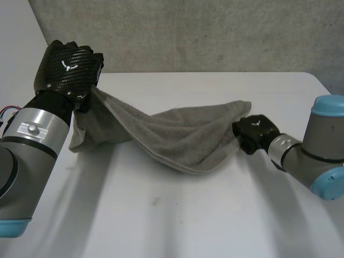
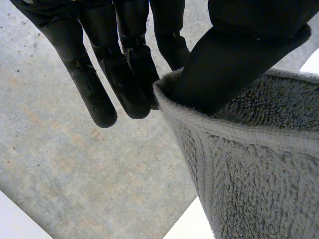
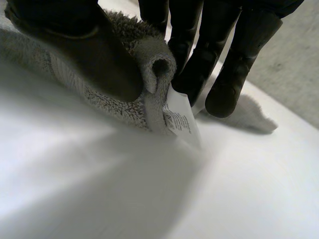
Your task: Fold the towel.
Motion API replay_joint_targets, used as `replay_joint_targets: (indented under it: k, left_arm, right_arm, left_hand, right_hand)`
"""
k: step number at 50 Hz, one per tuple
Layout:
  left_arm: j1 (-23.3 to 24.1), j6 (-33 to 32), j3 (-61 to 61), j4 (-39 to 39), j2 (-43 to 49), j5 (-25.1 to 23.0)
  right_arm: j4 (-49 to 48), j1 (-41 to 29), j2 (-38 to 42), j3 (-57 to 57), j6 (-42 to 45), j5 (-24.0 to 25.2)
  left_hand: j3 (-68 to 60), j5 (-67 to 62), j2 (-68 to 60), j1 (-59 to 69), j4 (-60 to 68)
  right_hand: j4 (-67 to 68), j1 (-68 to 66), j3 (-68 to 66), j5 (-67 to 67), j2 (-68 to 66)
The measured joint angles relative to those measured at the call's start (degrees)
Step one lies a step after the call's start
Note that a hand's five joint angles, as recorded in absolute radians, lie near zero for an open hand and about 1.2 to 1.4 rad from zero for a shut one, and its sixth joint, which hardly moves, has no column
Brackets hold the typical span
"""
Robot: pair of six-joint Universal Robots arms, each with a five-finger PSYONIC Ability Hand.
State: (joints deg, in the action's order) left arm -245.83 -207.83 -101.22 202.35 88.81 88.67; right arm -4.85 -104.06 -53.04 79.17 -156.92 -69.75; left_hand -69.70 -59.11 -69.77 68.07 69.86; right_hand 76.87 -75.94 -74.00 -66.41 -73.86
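Count: one grey towel (image 1: 177, 137), two black robot hands, one white table (image 1: 188, 220), one white care label (image 3: 179, 122).
Towel: bunched into a sagging band across the middle of the table, running from 10 o'clock to 3 o'clock in the head view, with one hand at each end.
Left hand (image 1: 67, 67): at 10 o'clock, raised above the table. It pinches one end of the towel, which hangs from it down to the tabletop.
Right hand (image 1: 253, 131): at 3 o'clock, low by the table, pinching the towel's other end.
Left wrist view: the thumb (image 2: 224, 64) presses on the towel just inside its hemmed edge. The fingers (image 2: 99, 99) are slightly bent and spread, on the other side of that edge.
Right wrist view: the thumb lies over a rolled edge of the towel with the fingers behind it. The care label hangs from that edge down to the table, a detail the head view does not give.
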Motion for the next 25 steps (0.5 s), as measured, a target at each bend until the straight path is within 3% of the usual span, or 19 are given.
replay_joint_targets:
  k: [12,19,25]
  left_arm:
    - [-0.48,-0.26,-1.07,-0.45,0.02,-0.09]
    - [-1.41,-0.5,-1.8,-3.21,-0.66,-0.31]
    - [-1.9,-0.68,-1.8,-8.2,-2.65,-0.52]
  right_arm:
    - [5.76,2.68,-14.73,-0.75,-4.63,1.3]
    - [18.36,9.99,-26.03,-4.19,-1.25,6.06]
    - [34.0,17.23,-33.09,-10.28,6.93,10.37]
  left_hand:
    - [0.0,0.0,0.0,0.0,0.0]
    - [0.0,0.0,0.0,0.0,0.0]
    - [0.0,0.0,0.0,0.0,0.0]
  right_hand:
    - [0.0,0.0,0.0,-0.11,-0.32]
    - [0.0,-0.01,0.0,-0.11,-0.33]
    - [0.0,-0.01,0.0,-0.14,-0.33]
